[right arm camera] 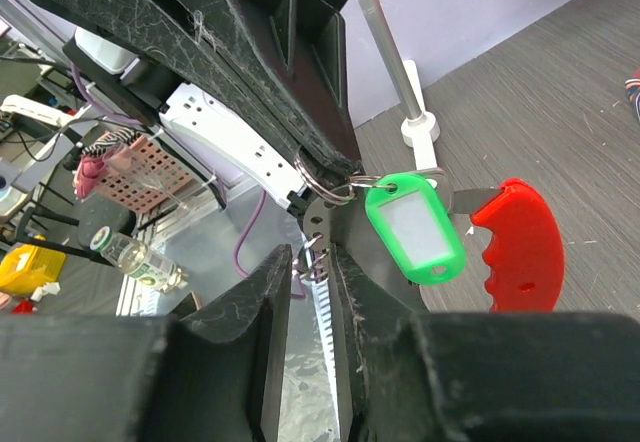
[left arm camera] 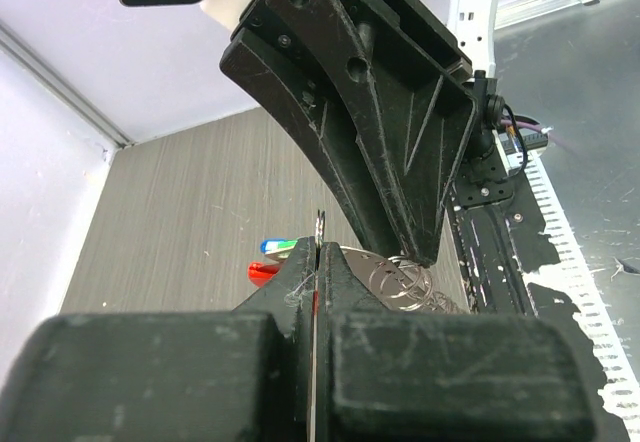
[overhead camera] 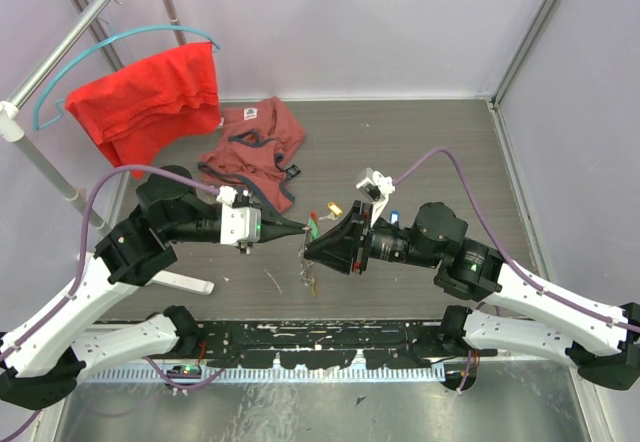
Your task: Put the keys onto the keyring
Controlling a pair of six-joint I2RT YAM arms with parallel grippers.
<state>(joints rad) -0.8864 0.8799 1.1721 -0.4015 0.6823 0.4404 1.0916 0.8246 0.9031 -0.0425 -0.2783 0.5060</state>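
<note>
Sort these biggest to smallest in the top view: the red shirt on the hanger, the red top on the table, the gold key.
1. Red shirt on the hanger, though it hangs nearer the camera, so unsure.
2. Red top on the table.
3. Gold key, by far smallest.

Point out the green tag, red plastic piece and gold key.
green tag (right arm camera: 415,227), right wrist view, white label window.
red plastic piece (right arm camera: 520,247), right wrist view, its middle.
gold key (overhead camera: 333,208), top external view, its head.
</note>
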